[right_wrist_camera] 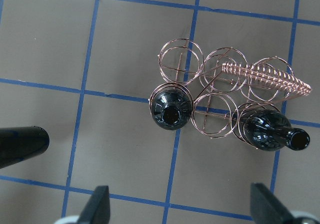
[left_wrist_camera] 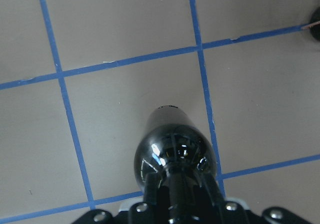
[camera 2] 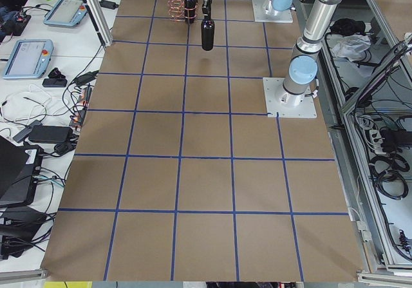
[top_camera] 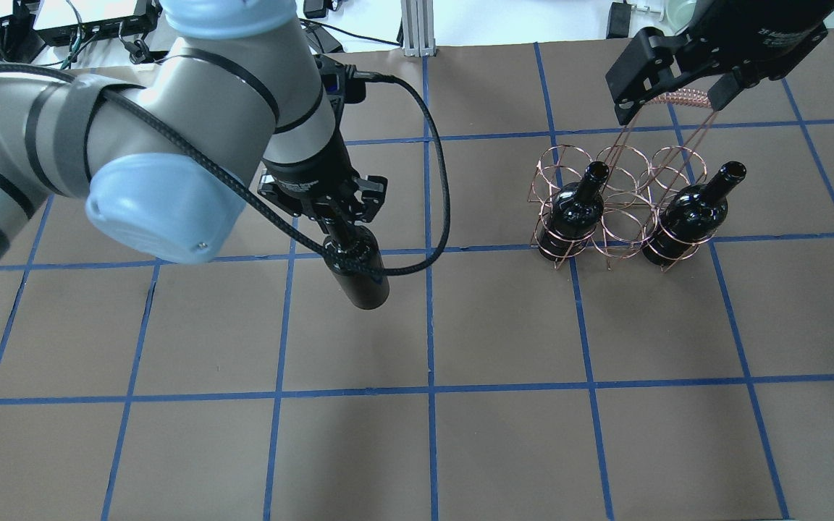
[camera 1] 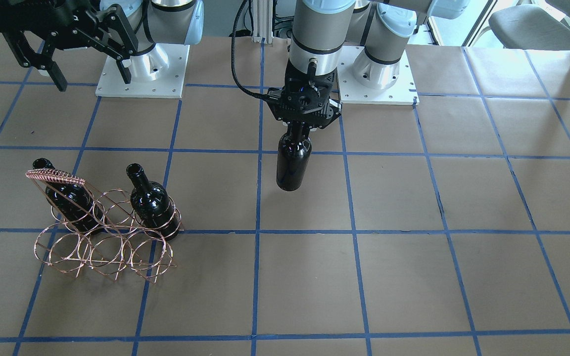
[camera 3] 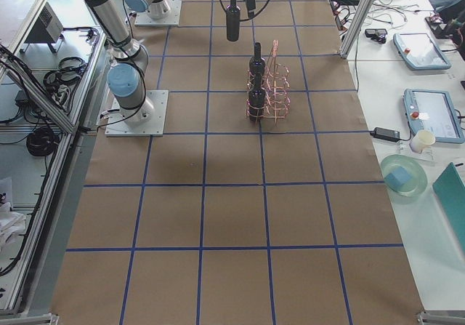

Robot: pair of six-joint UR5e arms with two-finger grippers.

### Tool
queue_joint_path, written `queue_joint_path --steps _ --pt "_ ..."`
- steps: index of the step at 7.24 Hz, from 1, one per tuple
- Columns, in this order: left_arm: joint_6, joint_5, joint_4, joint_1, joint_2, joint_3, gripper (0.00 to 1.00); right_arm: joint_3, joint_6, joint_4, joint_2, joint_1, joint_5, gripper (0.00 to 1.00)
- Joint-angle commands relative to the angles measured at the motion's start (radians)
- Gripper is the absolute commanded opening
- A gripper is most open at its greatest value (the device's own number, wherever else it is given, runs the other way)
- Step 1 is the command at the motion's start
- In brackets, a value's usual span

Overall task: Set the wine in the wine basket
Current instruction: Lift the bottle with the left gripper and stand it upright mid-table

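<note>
One wine (camera 1: 293,165) hangs from the clamped left fingers (top_camera: 329,219) (by its neck); right fingers (right_wrist_camera: 97,206) gape above the wine basket (camera 1: 55,175).

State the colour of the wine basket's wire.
Copper-coloured; the wine basket shows best in the right wrist view.

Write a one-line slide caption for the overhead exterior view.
Left gripper grips a black wine bottle by its neck; the wire basket holds two more bottles; right gripper hovers open.
</note>
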Motion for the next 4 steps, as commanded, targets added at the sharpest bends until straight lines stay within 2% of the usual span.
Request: queue_joint_path --steps 1,4 --pt "-0.001 0.000 0.032 -0.036 -0.009 -0.044 0.00 0.000 0.000 0.000 0.000 0.000 -0.001 1.00" --pt "0.000 0.000 0.044 -0.055 -0.025 -0.057 0.00 0.000 0.000 0.000 0.000 0.000 -0.001 1.00"
